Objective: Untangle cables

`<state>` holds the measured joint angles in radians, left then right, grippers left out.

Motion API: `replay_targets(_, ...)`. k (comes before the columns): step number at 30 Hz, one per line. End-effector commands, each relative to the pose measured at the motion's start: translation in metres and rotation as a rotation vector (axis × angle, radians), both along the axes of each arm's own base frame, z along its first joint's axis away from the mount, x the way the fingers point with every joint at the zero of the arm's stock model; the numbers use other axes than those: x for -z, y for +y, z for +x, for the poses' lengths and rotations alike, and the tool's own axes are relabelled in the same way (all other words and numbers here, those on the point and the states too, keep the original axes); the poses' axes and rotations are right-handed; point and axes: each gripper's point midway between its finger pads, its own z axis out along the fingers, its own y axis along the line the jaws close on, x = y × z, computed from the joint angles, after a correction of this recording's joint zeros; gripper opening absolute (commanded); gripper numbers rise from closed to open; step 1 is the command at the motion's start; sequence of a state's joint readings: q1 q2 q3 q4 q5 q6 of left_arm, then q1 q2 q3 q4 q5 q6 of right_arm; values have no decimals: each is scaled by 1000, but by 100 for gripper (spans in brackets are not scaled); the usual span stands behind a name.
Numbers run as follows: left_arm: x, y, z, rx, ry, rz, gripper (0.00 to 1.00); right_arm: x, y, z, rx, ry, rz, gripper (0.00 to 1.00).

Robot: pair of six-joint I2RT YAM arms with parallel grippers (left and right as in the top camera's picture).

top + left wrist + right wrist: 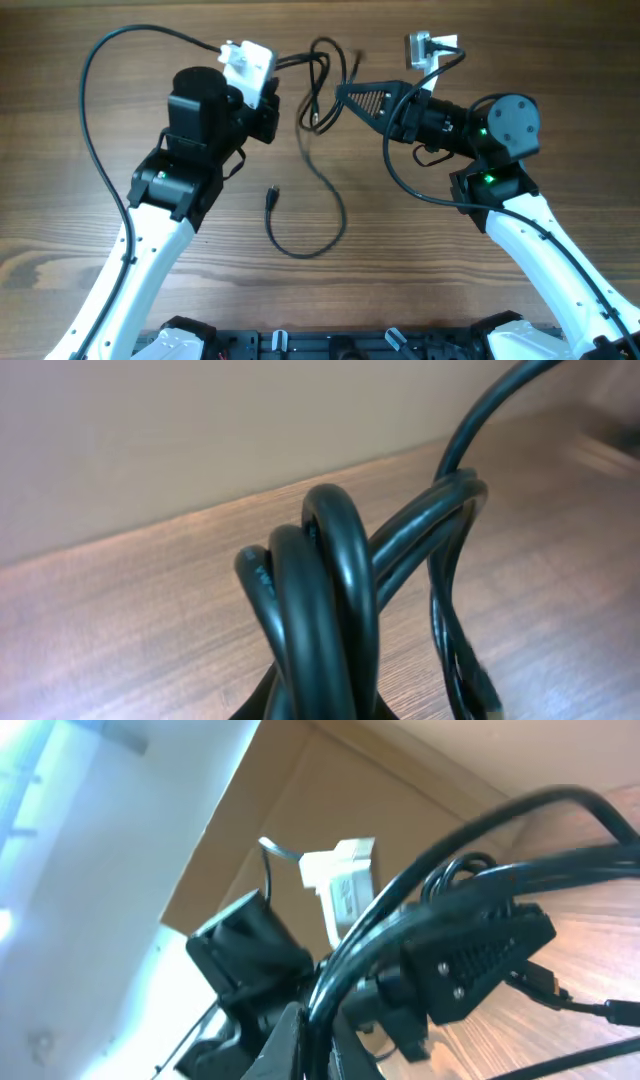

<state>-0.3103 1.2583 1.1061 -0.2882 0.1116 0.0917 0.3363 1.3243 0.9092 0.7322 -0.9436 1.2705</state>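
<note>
Left wrist view: looped cables [325, 600] hide left claw [275, 100], clamped on them.
Right claw [342, 93]: closed, gripping cables, 12 o'clock.

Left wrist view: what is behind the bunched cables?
Wooden table and a plain beige wall. The cables hide the table directly behind them and most of the left gripper.

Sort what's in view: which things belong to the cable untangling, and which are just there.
Job: thin black cables, gripped by both arms; left pincer; right pincer.
Just there: wooden table; arms' thicker wiring; white wrist camera.
</note>
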Motion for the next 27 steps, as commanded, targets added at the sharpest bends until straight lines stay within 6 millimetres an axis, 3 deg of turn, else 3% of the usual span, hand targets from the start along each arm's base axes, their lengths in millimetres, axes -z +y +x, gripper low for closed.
replay_targets(1, -9, 10, 2, -85, 14, -86, 4, -10, 4, -20, -67, -202, -34, 4)
replay_targets(5, -9, 14, 4, -123, 28, -123, 4, -11, 4, -25, -81, -262, -46, 4)
replay_targets(11, -6, 42, 11, -268, 69, -215, 4, -12, 4, -29, -80, -372, -65, 5)
replay_targets(15, 0, 57, 11, -351, 122, -291, 4, -17, 2, -21, -20, -417, -56, 4)
replay_targets(21, 4, 59, 9, -359, 141, -291, 4, -22, -2, -6, 72, -392, -37, 4)
replay_targets(24, 1, 58, 11, -357, 129, -296, 4, -6, -2, 7, 105, -276, -68, 4)
replay_targets(27, -1, 58, 12, -355, 119, -300, 4, 39, -6, 32, 185, -15, -155, 6)
